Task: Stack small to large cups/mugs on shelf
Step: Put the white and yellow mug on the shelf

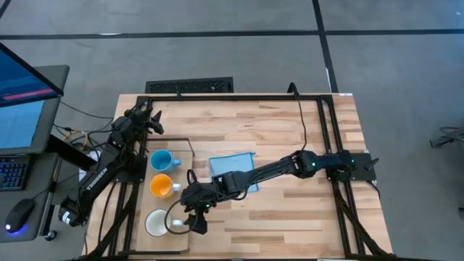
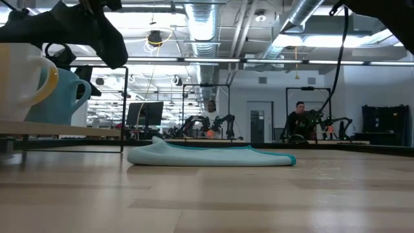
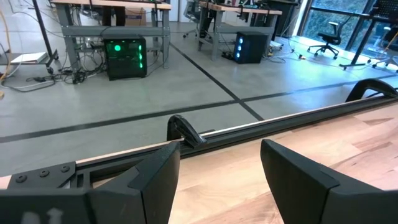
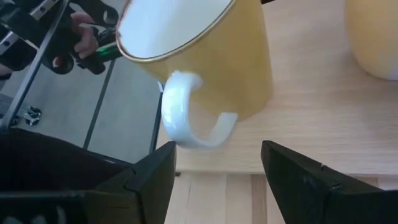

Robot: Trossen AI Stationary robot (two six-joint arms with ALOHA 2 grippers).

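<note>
Three mugs stand upright in a row on the pale wood shelf (image 1: 181, 156) at the table's left: a light blue mug (image 1: 161, 160) farthest, an orange mug (image 1: 161, 185) in the middle, and a white mug (image 1: 156, 222) nearest. My right gripper (image 1: 194, 223) is open beside the shelf's right edge. In its wrist view the nearest mug (image 4: 205, 56) with its white handle (image 4: 186, 121) stands just ahead of the open fingers (image 4: 217, 180), apart from them. My left gripper (image 1: 152, 119) is open and empty at the table's far left (image 3: 221, 180).
A blue cloth (image 1: 233, 168) lies flat mid-table under my right arm, and shows in the low view (image 2: 213, 155). A thin black wire frame (image 1: 190, 145) edges the shelf. Black rails (image 1: 239, 96) run along the table's far and side edges. Bare wood lies to the right.
</note>
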